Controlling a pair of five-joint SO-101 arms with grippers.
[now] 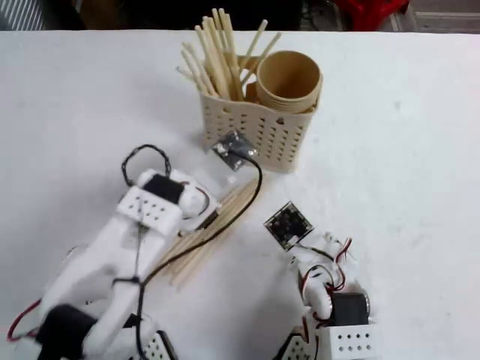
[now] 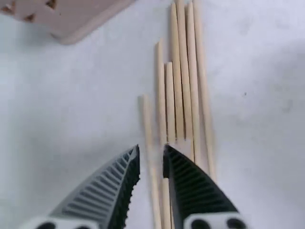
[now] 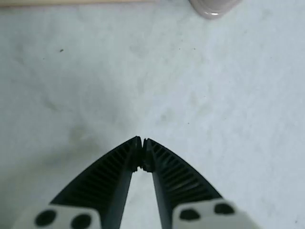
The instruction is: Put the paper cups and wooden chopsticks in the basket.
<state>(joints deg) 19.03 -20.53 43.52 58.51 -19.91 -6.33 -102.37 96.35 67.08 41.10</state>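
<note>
Likely a robotics lab or workshop: a plain white worktop point(image 1: 420, 150) carries the left arm point(image 1: 112, 255) and right arm point(image 1: 337, 315) (exposed cables point(image 1: 255, 187), bare camera board point(image 1: 289, 223)), with dim clutter behind.

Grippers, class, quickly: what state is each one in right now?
Left gripper: slightly open, tips over the loose chopsticks, gripping none.
Right gripper: shut, empty.

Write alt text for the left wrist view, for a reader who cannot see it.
The left claw hangs slightly open over a loose row of wooden chopsticks lying side by side on a white table, with one stick running under the gap between its tips. A corner of the cream basket sits beyond them.
</note>
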